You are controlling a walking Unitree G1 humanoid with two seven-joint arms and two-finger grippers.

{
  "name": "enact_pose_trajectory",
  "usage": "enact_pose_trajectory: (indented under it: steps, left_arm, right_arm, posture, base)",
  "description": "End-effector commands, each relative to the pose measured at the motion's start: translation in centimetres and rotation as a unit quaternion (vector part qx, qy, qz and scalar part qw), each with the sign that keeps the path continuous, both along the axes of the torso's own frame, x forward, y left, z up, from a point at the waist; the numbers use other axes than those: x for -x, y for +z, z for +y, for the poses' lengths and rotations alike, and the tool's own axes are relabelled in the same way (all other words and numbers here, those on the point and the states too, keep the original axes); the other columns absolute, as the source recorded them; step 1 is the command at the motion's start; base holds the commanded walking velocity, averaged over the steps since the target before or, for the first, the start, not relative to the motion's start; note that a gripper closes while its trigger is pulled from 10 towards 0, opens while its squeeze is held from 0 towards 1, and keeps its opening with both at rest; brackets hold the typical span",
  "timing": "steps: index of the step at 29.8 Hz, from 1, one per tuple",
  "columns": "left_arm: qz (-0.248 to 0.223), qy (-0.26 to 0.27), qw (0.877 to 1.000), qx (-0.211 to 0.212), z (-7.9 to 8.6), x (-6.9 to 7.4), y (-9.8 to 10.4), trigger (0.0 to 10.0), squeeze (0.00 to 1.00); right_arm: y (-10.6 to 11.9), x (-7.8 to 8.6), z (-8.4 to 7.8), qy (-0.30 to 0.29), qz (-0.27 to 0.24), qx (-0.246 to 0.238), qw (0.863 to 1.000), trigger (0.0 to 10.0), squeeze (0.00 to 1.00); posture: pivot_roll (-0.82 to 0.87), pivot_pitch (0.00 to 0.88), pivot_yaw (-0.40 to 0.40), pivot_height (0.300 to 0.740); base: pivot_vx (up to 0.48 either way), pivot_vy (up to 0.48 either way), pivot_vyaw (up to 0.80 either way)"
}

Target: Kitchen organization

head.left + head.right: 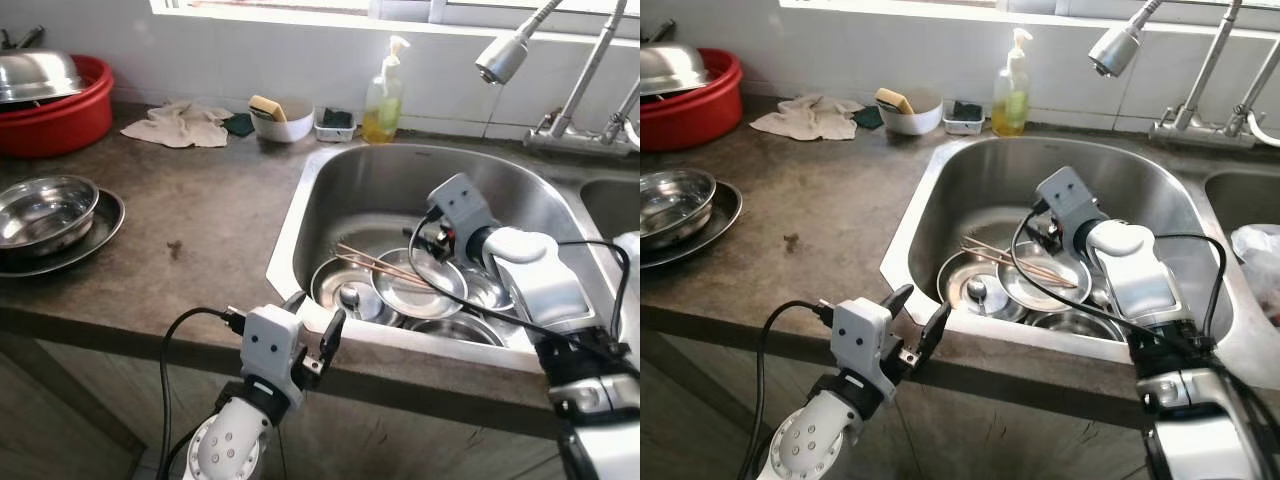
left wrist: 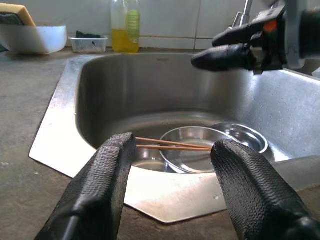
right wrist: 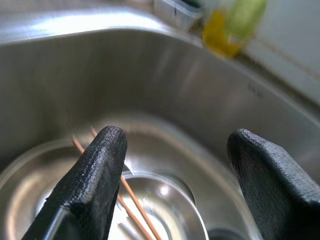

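Observation:
A steel sink (image 1: pixel 290 232) holds several steel plates and bowls (image 1: pixel 418 292), and a pair of thin wooden chopsticks (image 1: pixel 380 266) lies across them. My right gripper (image 1: pixel 425 245) is over the sink, open, well above the plates, with the chopsticks (image 3: pixel 132 200) below and near one finger. It holds nothing. My left gripper (image 1: pixel 315 312) is open at the counter's front edge, by the sink's near left corner, pointing into the sink. In the left wrist view the chopsticks (image 2: pixel 185 147) show between its fingers, further off, resting on a plate.
A soap bottle (image 1: pixel 384 95), a white bowl with a sponge (image 1: pixel 280 118) and a small scrubber tray (image 1: pixel 335 122) line the back wall. The faucet (image 1: pixel 505 55) hangs over the sink. A cloth (image 1: pixel 180 125), a red basin (image 1: pixel 55 110) and a steel bowl on a plate (image 1: pixel 45 210) sit left.

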State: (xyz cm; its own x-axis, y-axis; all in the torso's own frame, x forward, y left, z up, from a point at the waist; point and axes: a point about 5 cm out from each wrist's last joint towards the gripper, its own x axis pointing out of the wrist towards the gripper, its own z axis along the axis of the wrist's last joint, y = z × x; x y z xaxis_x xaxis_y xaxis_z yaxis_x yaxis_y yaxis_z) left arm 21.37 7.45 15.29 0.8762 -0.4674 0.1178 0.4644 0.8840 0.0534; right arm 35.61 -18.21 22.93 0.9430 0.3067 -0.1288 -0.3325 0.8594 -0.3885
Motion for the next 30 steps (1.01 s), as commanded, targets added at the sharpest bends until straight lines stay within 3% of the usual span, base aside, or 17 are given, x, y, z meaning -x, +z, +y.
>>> enact_pose_trajectory:
  steps: [1,5,6,11,16,24,30]
  left_arm:
    - [0.002,0.003,1.000,-0.006,0.1,-0.2,-0.2,10.0,0.00]
    - [0.001,0.005,1.000,-0.008,0.1,-0.4,-0.2,10.0,0.00]
    - [0.001,0.006,1.000,-0.009,0.3,-0.4,-0.2,10.0,0.00]
    - [0.001,0.003,1.000,-0.013,0.4,-0.5,-0.3,10.0,0.00]
    - [-0.001,0.006,1.000,-0.017,0.7,-0.5,-0.3,10.0,0.00]
    - [-0.003,0.011,1.000,-0.014,1.0,-0.4,-0.3,10.0,0.00]
    - [0.001,0.011,1.000,-0.018,1.0,-0.5,-0.5,10.0,0.00]
  right_arm:
    - [1.4,1.4,0.0,-0.018,-0.057,-0.065,0.996,10.0,0.00]
    - [1.4,3.4,0.7,-0.025,-0.095,-0.093,0.991,10.0,0.00]
    - [1.0,4.3,1.1,-0.036,-0.098,-0.129,0.986,10.0,0.00]
    - [-0.9,6.4,2.5,-0.017,-0.091,-0.135,0.986,10.0,0.00]
    - [-1.8,8.8,2.7,-0.069,-0.122,-0.187,0.972,10.0,0.00]
    - [-2.1,10.1,3.2,-0.101,-0.133,-0.202,0.965,10.0,0.00]
    - [-2.0,9.9,3.5,-0.102,-0.137,-0.209,0.963,10.0,0.00]
  posture:
    - [0.16,0.116,-0.049,0.740]
    - [0.16,0.118,-0.050,0.740]
    - [0.15,0.112,-0.042,0.740]
    - [0.15,0.103,-0.028,0.740]
    - [0.15,0.101,-0.020,0.740]
    - [0.15,0.095,-0.016,0.740]
    - [0.15,0.074,-0.020,0.740]
  base:
    - [0.000,0.000,0.00]
    - [0.000,0.000,0.00]
    - [0.000,0.000,0.00]
    - [0.000,0.000,0.00]
    - [0.000,0.000,0.00]
    - [0.000,0.000,0.00]
    - [0.000,0.367,0.80]
